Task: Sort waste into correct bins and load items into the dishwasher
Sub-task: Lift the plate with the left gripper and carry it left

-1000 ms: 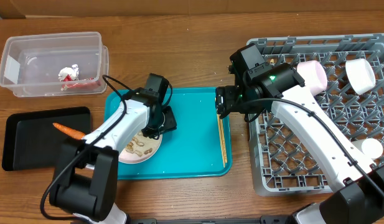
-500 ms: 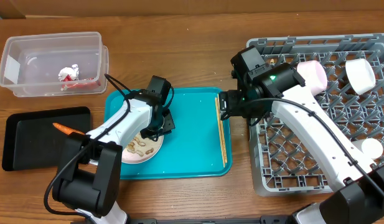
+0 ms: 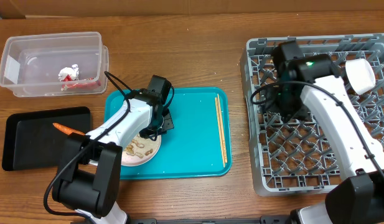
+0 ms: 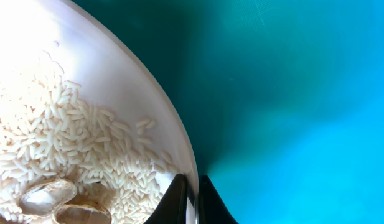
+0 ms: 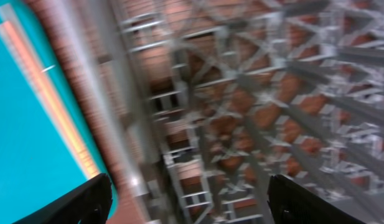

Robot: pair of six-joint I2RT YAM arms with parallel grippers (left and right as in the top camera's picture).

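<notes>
A white plate [image 3: 137, 149] with rice and peanut shells sits on the teal tray [image 3: 192, 162]. My left gripper [image 3: 159, 126] is shut on the plate's right rim. In the left wrist view the two fingertips [image 4: 193, 198] pinch the rim of the plate [image 4: 86, 93], with peanut shells [image 4: 48, 200] at the lower left. A pair of chopsticks [image 3: 221, 130] lies along the tray's right side. My right gripper [image 3: 277, 104] is open and empty over the left part of the grey dishwasher rack [image 3: 316, 168]. The right wrist view is blurred and shows the fingers [image 5: 192, 205] wide apart above the rack [image 5: 254, 112].
A clear bin [image 3: 53, 62] with crumpled waste stands at the back left. A black tray [image 3: 30, 140] holds a carrot piece [image 3: 68, 130]. A white cup [image 3: 360, 74] sits in the rack's far right. The right wrist view also shows the chopsticks [image 5: 48, 99].
My right arm has swung right from the tray's edge to over the rack, now covering the pink cup. My left gripper stays at the plate's rim.
</notes>
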